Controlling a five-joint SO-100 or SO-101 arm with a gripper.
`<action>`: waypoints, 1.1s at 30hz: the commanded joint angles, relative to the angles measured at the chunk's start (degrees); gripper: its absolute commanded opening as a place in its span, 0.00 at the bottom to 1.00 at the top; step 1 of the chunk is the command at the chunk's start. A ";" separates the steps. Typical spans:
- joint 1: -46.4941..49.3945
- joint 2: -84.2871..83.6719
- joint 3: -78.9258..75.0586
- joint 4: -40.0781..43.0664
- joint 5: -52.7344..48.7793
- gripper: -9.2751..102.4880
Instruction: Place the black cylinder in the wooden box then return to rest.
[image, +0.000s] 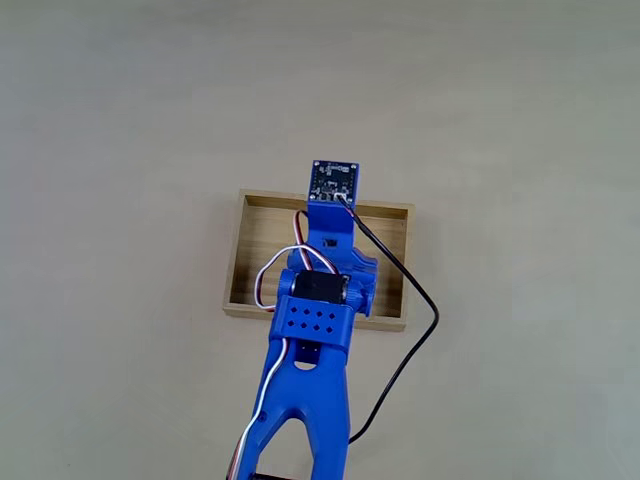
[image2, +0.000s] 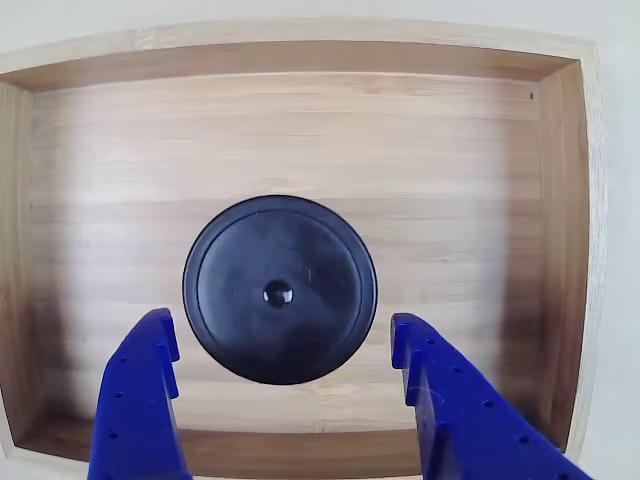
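Observation:
In the other view I look straight down into the wooden box (image2: 300, 120). The black cylinder (image2: 250, 260) stands upright on its striped floor, a little below the middle, with its round top and central dimple showing. My gripper (image2: 280, 335) is open. Its two blue fingers (image2: 150, 370) flank the cylinder's lower half, with a thin gap of wood on each side. In the fixed view my blue arm (image: 318, 320) reaches over the wooden box (image: 255, 250) and hides the cylinder.
The box lies on a plain beige table (image: 120, 150). A black cable (image: 415, 300) runs from the wrist board over the box's right wall and down to the near edge. The box walls (image2: 565, 250) are low.

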 joint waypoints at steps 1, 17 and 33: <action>0.53 -9.23 -5.71 2.02 1.32 0.37; -1.67 -45.26 19.16 -0.26 -4.75 0.23; -2.37 -87.98 55.81 -3.25 -7.65 0.13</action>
